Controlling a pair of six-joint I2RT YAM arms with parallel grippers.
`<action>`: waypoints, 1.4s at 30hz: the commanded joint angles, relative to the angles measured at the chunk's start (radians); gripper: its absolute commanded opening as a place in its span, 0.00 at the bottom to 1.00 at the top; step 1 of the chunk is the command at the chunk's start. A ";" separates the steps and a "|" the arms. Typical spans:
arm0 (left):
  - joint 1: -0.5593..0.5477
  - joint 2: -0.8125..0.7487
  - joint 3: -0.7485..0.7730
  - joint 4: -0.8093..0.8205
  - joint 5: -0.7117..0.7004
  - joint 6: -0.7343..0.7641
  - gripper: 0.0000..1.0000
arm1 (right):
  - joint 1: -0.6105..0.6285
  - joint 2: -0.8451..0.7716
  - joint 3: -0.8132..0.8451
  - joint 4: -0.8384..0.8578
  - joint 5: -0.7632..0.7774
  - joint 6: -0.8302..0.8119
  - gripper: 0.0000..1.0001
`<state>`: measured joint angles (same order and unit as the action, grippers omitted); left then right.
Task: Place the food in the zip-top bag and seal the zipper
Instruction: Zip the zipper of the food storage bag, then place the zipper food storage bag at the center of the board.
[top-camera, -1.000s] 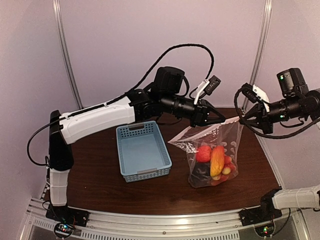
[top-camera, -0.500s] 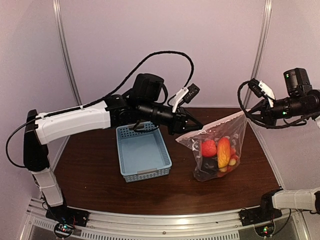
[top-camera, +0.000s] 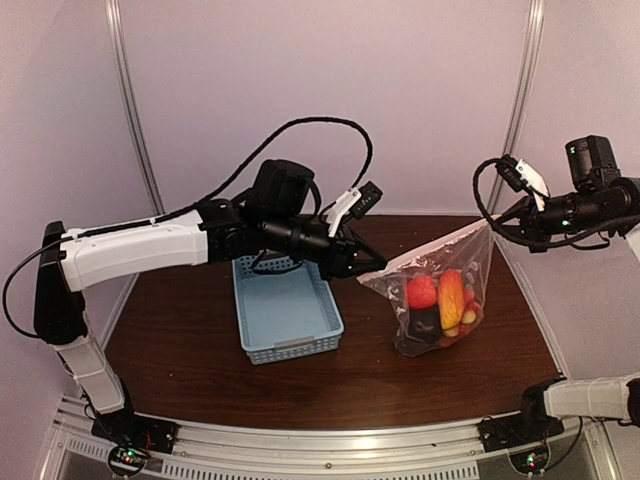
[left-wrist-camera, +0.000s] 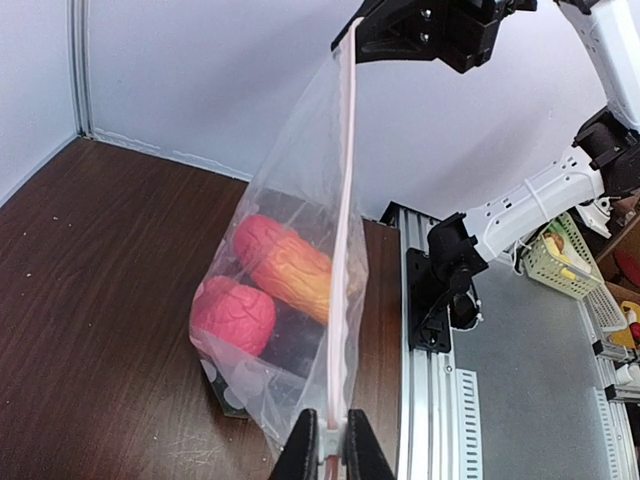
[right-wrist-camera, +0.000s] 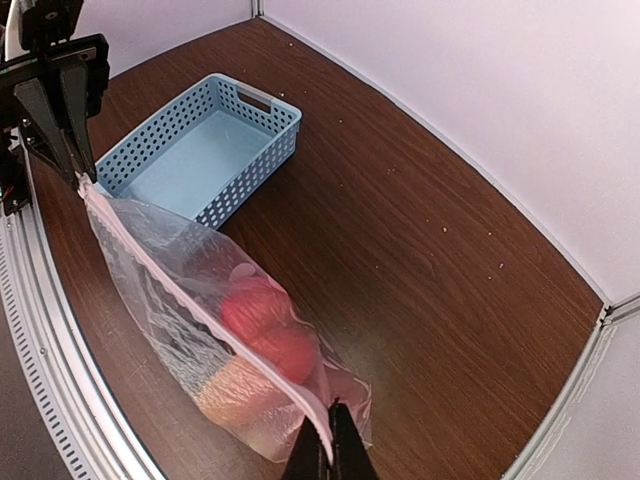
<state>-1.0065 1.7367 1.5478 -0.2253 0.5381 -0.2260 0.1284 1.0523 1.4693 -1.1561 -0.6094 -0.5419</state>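
Observation:
The zip-top bag (top-camera: 435, 300) hangs upright between my two grippers, its bottom clear of the table. Red, orange and dark toy food (top-camera: 440, 300) lies inside it. My left gripper (top-camera: 368, 264) is shut on the left end of the zipper (left-wrist-camera: 344, 200). My right gripper (top-camera: 492, 225) is shut on the right end. The zipper strip runs taut and straight between them, also in the right wrist view (right-wrist-camera: 200, 310). The left wrist view shows the food (left-wrist-camera: 270, 285) through the bag (left-wrist-camera: 300, 260) and my left gripper (left-wrist-camera: 330, 447). The right wrist view shows my right gripper (right-wrist-camera: 328, 450) pinching the bag (right-wrist-camera: 210, 350).
The light-blue perforated basket (top-camera: 285, 303) stands empty left of the bag, under my left arm; it also shows in the right wrist view (right-wrist-camera: 190, 150). The table's front rail (top-camera: 330, 440) runs along the near edge.
My left gripper has slid left along the bag's mouth to its left end. My right gripper has moved back slightly. The bag's top edge is now stretched taut.

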 joint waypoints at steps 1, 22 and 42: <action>0.023 -0.044 -0.050 -0.045 -0.006 0.016 0.00 | -0.026 0.004 0.006 0.083 0.042 0.025 0.00; 0.109 0.168 0.297 -0.079 0.034 0.053 0.00 | -0.033 0.163 0.095 0.249 -0.025 0.068 0.00; 0.058 0.103 0.073 -0.075 0.267 0.022 0.49 | -0.033 -0.383 -0.317 0.008 -0.021 -0.324 0.94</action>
<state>-0.9543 1.9053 1.6032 -0.3359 0.7811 -0.2047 0.0998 0.7078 1.0485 -1.1004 -0.6277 -0.8566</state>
